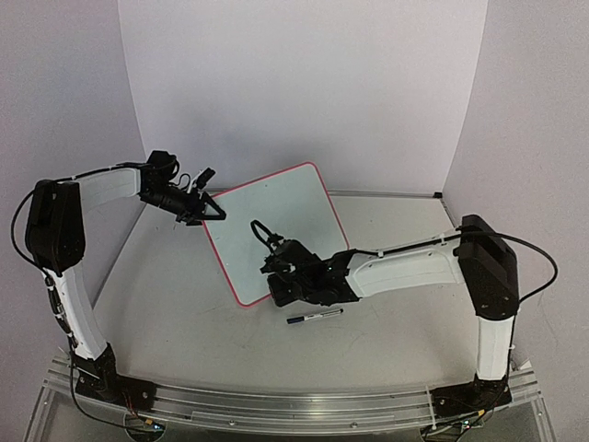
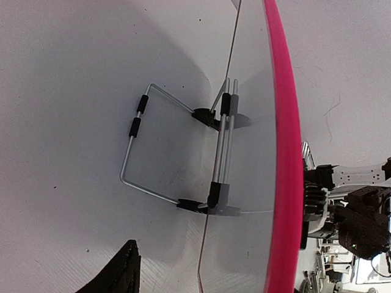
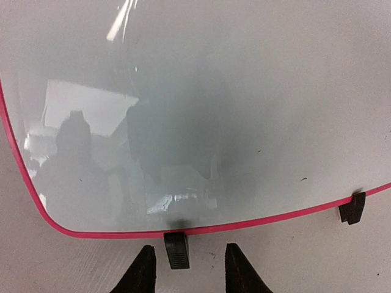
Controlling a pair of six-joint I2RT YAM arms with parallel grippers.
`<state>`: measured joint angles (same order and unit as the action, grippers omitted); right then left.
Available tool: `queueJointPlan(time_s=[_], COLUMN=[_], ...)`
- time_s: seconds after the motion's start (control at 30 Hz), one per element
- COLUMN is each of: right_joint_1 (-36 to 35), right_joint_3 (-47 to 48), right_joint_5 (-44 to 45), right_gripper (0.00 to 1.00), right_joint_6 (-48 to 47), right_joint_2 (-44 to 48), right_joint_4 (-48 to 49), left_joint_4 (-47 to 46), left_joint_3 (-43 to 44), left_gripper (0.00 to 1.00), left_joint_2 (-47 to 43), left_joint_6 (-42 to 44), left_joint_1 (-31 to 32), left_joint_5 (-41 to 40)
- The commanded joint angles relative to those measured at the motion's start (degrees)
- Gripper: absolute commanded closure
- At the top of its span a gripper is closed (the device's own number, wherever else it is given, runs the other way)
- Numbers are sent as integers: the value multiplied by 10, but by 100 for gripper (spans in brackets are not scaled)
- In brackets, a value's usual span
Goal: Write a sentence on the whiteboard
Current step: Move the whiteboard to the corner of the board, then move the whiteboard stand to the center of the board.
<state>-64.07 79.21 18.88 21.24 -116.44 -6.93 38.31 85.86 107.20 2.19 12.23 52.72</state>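
No writing yet: the whiteboard [image 1: 276, 230] stands blank, and the marker [image 1: 315, 316] lies toward the table's [image 1: 166, 304] near edge. The right gripper [image 3: 189, 249] is part-open and empty; the left gripper's [image 1: 210, 207] opening is unclear. Next, grasp the marker.

Left arm [image 1: 78, 313] and right arm [image 1: 405, 269]: white moulded link shells joined by bulky black joint housings, mounted on black bases. A thin black cable [image 1: 555, 266] follows each upper link and loops at the elbow. The right gripper [image 3: 189, 256] carries matt black tapered fingers [image 3: 143, 271].
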Motion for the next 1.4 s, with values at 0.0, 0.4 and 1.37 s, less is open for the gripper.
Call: queueJointPlan(time_s=[0.0,0.4,1.37], right_joint_1=[-2,135,241], right_joint_3=[-23,-129,-106], right_joint_5=[15,-218,-209], right_gripper=[55,19,56], right_joint_6=[2,-58,-208], right_joint_2=[63,138,-1], right_joint_4=[5,19,94], left_joint_4=[21,-45,-110], left_joint_3=[14,-54,-251], left_gripper=[39,0,0], left_joint_2=[-14,-136,-436], left_joint_6=[30,28,-194], left_joint_1=[-3,-12,-45], left_joint_5=[-37,-71,-179])
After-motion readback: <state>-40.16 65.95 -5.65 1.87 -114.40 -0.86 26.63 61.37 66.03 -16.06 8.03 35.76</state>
